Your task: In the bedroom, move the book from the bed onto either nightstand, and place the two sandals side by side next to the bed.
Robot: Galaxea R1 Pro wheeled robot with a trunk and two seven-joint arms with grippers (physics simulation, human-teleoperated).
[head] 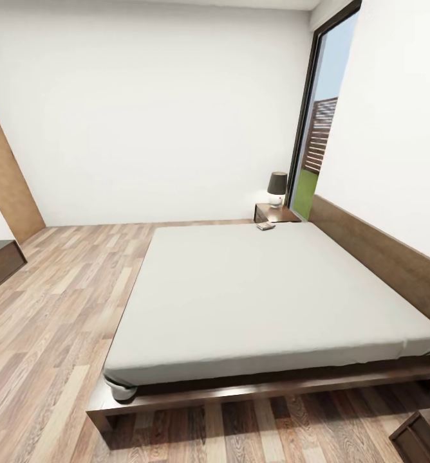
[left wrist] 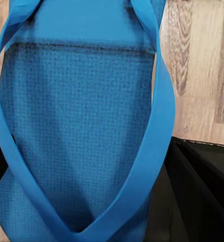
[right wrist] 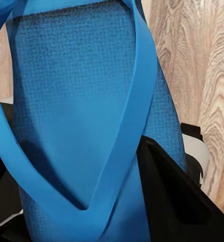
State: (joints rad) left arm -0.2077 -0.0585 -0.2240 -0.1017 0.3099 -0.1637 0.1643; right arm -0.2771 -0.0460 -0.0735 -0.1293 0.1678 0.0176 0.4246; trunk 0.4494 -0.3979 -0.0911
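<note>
Bedroom, contents from left to right. Wooden floor (head: pixel 54 321), plank pattern, running past the foot of the bed. The bed (head: pixel 260 302), large, off-white mattress on a low dark frame, brown headboard along the right wall. The book (head: pixel 265 226), small and thin, lying on the mattress at its far corner, just beside the nightstand (head: pixel 274 213), which carries a lamp (head: pixel 277 188) with a dark shade; the book is therefore not yet moved. A second dark wood cabinet corner (head: pixel 424 436) sits at the near right. Sandals: one blue sandal (left wrist: pixel 76 131) in the left wrist view, strap and textured sole close against the camera, dark fingers (left wrist: pixel 202 191) alongside it; another blue sandal (right wrist: pixel 81 126) in the right wrist view, likewise pressed between dark fingers (right wrist: pixel 172 196). Each hand appears to be gripping its sandal, both carried above bare floor. Judgement: sandals collected but not set down beside the bed; both placements remain. Arm pose beyond the wrists cannot be told.
</note>
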